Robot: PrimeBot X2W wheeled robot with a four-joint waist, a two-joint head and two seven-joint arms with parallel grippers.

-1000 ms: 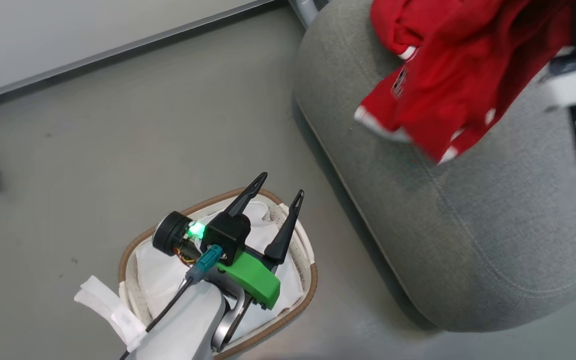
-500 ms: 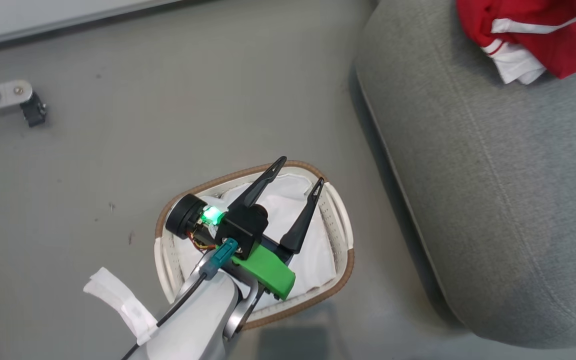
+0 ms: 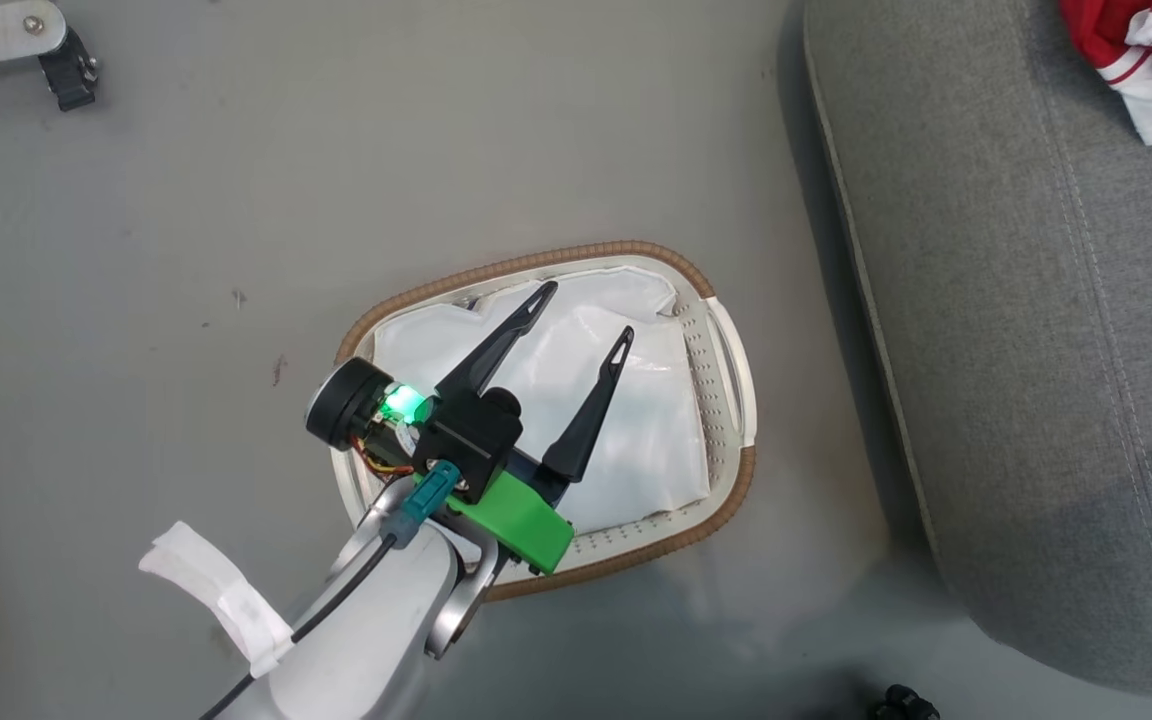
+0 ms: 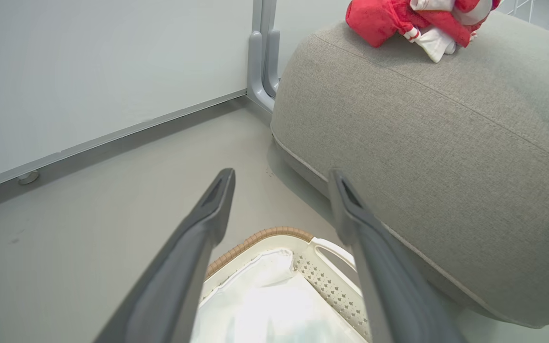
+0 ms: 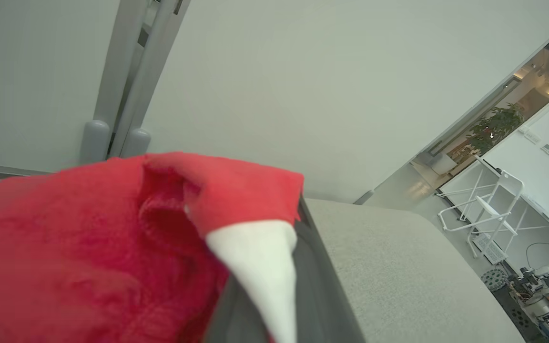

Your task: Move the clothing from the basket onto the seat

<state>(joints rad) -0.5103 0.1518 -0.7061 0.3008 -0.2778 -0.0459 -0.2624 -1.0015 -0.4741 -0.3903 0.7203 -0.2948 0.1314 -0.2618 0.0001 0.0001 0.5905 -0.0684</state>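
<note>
Shifting since a second ago, the head camera is now framing the basket (image 3: 536, 262) near the middle, and the clothing (image 3: 1151, 60), then hanging in the air over the seat (image 3: 1036, 350), is now bunching on the seat's top at the picture's upper right corner.

The left gripper (image 3: 586, 310) is hovering above the basket, its pale forearm reaching up from the lower left, its two dark fingers spreading wide apart with nothing between them and pointing over the white liner (image 3: 636, 430).

The left wrist view is adding the seat's rounded side and the red and white heap resting on top of it, well apart from the basket on the floor (image 3: 186, 250).

The right wrist view is showing the right gripper (image 5: 305, 238) closing on red fabric and a white panel, which are draping over its dark fingers above the seat.
</note>
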